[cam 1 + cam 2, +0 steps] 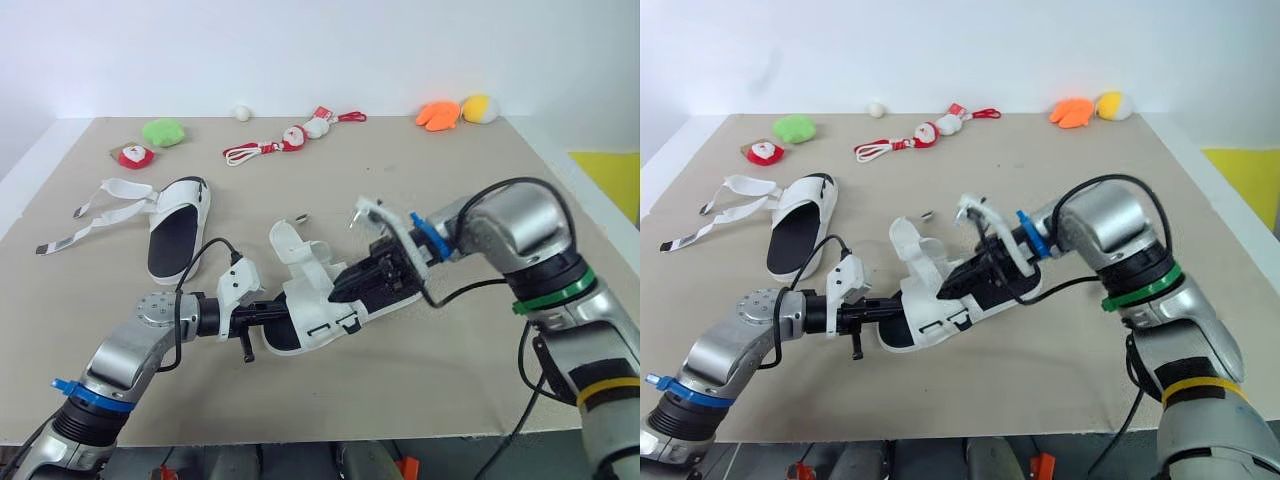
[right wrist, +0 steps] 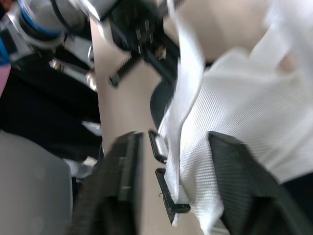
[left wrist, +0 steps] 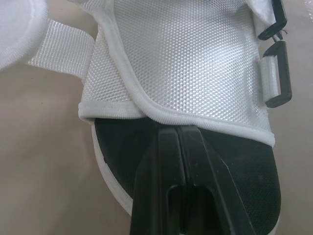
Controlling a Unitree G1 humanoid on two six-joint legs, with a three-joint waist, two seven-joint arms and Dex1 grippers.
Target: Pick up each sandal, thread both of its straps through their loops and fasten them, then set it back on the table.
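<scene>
One sandal (image 3: pixel 195 63) — white honeycomb mesh, black footbed (image 3: pixel 122 147), rectangular loops (image 3: pixel 279 73).

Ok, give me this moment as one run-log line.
left hand: shut, resting on black insole of white mesh sandal | right hand: open astride its upper | other white sandal: on table, straps loose

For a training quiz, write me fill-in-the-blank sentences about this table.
The middle sandal has a ____ footbed. The other sandal lies to the robot's ____ of it. Beside the orange toy sits a ____ one.
Missing words: black; left; yellow.
</scene>
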